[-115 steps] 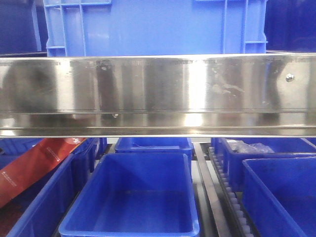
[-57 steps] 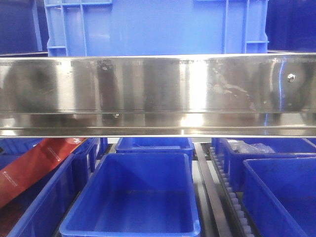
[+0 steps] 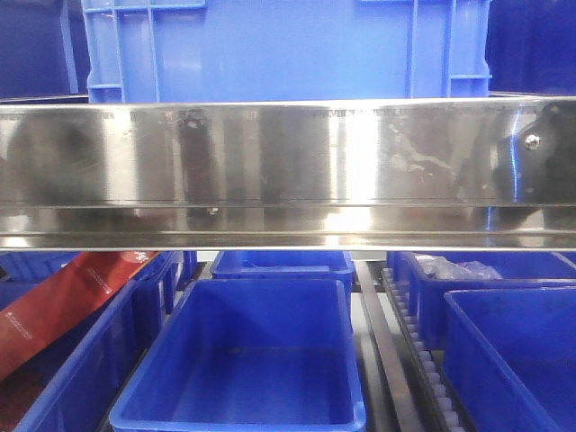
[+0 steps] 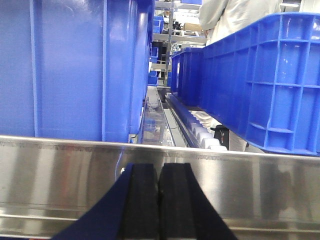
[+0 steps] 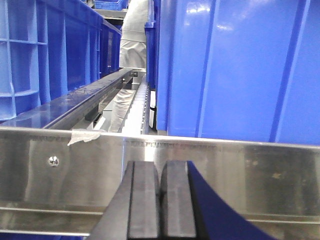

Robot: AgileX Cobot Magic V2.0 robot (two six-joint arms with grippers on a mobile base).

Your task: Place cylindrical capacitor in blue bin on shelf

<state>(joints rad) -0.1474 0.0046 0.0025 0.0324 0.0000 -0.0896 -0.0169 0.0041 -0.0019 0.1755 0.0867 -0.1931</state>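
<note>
The cylindrical capacitor is out of view in every frame. The shelf's shiny steel front rail point(image 3: 288, 171) spans the front view. Below it an open blue bin point(image 3: 261, 286) stands in the middle of the lower level, with nothing visible inside. Neither arm shows in the front view. In the left wrist view my left gripper point(image 4: 159, 172) is shut, its black pads pressed together just in front of the rail point(image 4: 60, 170). My right gripper point(image 5: 160, 170) is shut too, close to the rail point(image 5: 250, 175), and nothing shows between its pads.
A large light-blue crate point(image 3: 288, 49) stands on the upper level behind the rail. More blue bins sit at right point(image 3: 513, 351), one holding a clear bag point(image 3: 450, 268). A red package point(image 3: 63, 301) leans at lower left. A roller track point(image 3: 423, 360) runs between bins. A person in white point(image 4: 235, 15) stands behind.
The front view has drifted slightly, so the rail's screw and the bins sit a little further right. A dark reflection has grown at the rail's right end.
</note>
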